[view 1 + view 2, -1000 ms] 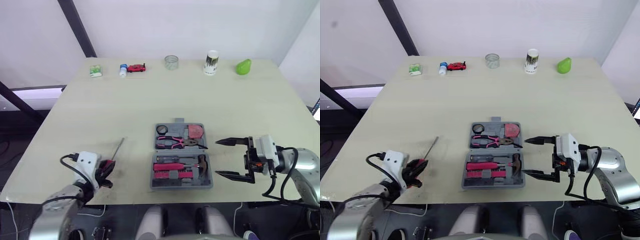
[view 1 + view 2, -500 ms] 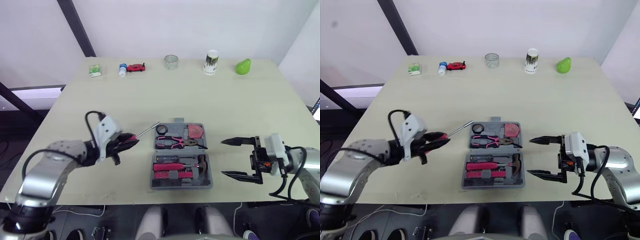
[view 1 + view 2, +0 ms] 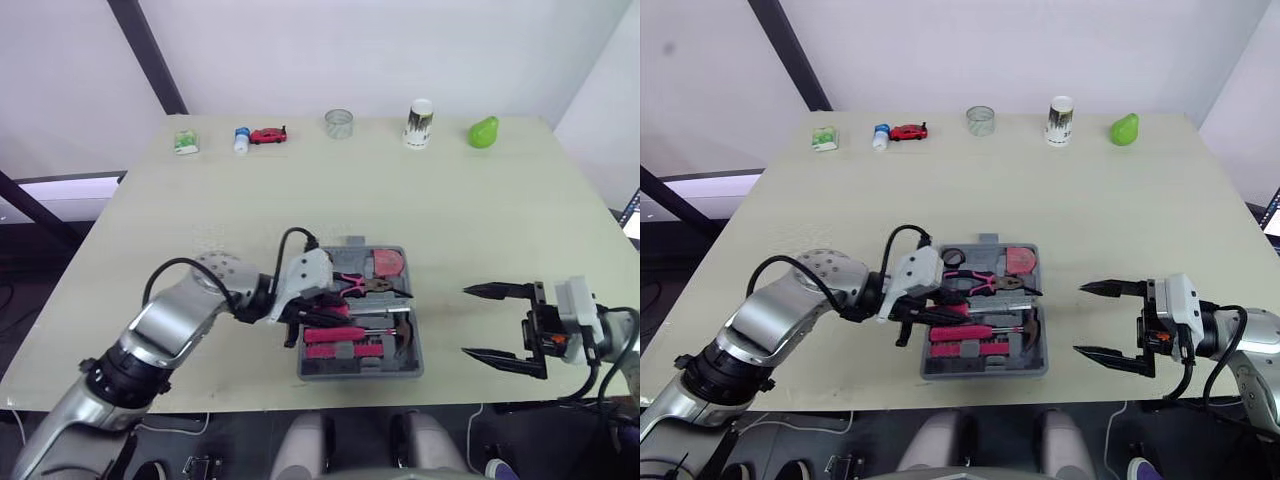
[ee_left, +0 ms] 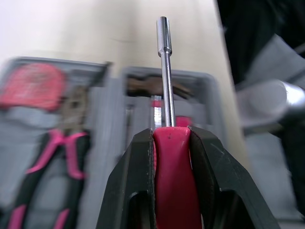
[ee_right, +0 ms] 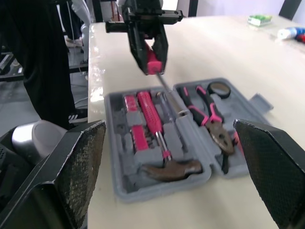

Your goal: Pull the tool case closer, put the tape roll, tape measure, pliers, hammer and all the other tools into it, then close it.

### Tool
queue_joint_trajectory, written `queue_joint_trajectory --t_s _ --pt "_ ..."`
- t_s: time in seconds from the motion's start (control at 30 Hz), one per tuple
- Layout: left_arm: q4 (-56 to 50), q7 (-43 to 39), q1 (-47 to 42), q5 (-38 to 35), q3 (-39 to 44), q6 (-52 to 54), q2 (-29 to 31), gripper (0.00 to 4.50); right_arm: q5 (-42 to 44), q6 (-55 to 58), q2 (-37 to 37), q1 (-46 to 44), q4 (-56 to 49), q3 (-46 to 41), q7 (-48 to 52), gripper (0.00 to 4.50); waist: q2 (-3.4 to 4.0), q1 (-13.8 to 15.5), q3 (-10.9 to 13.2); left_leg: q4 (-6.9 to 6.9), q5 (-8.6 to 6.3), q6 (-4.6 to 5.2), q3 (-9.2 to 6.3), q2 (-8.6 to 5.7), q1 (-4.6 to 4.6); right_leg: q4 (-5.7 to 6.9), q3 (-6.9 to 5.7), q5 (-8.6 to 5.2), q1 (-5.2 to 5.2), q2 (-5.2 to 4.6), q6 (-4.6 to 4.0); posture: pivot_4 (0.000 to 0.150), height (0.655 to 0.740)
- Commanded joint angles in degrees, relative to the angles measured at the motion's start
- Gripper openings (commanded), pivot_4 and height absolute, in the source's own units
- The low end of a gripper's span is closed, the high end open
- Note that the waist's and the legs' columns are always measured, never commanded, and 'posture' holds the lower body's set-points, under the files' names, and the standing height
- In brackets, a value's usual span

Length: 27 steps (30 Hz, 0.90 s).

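Left wrist view: the left claw (image 4: 171,136) is clenched on the red handle of a screwdriver (image 4: 165,86), its steel shaft pointing out over the open tool case (image 3: 360,369) (whether the tip touches the tray, I cannot tell). The case lies flat near the counter's (image 3: 480,220) front edge, about midway along it, with pliers (image 3: 360,285), hammer (image 3: 403,325) and tape measure (image 3: 390,263) already seated. To its right lies a strip of bare surface, then the right claw (image 3: 467,321), spread wide and empty, close to the front edge. Behind the case the pale top is open as far as the back edge, where a green packet (image 3: 185,143), toy car (image 3: 268,135), glass jar (image 3: 339,123), can (image 3: 419,124) and green pear shape (image 3: 483,132) line up before a white wall.
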Motion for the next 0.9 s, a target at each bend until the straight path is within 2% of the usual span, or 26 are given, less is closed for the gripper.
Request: queue_joint_trajectory --t_s 0.03,0.27,0.57,0.9 --pt "-2.2 0.1 -2.2 2.6 -4.6 3.3 -0.9 0.58 0.0 -1.2 0.0 0.8 -2.4 -1.1 -0.4 4.5 0.0 0.1 0.0 0.0 0.0 0.0 -0.01 0.0 0.0 0.0 0.0 0.0 0.0 0.0 0.0 0.15 0.74" --pt "-6.6 2.4 -2.8 3.2 -9.4 12.9 -1.3 0.58 0.0 -1.0 -0.2 1.5 -3.2 -1.8 -1.0 4.5 -0.01 0.2 0.0 0.02 0.0 0.0 0.01 0.01 -0.01 0.0 0.03 0.0 0.0 -0.01 0.01 0.15 0.74" --pt "-5.9 6.2 -3.4 4.7 -12.8 17.2 -4.4 0.58 -0.9 -1.4 -1.6 1.7 -0.7 -1.3 1.6 4.5 -0.01 0.3 0.0 0.05 0.0 0.0 0.01 -0.01 -0.02 0.0 0.02 0.0 0.01 -0.02 0.02 0.15 0.74" --pt "-3.6 6.6 -4.5 5.4 -14.8 16.6 -6.4 0.58 -1.8 -2.4 -2.6 1.7 0.7 -1.4 3.2 4.5 -0.01 0.2 0.0 0.06 0.0 0.0 0.01 -0.01 -0.01 0.01 0.03 0.0 0.01 -0.02 0.01 0.15 0.74"
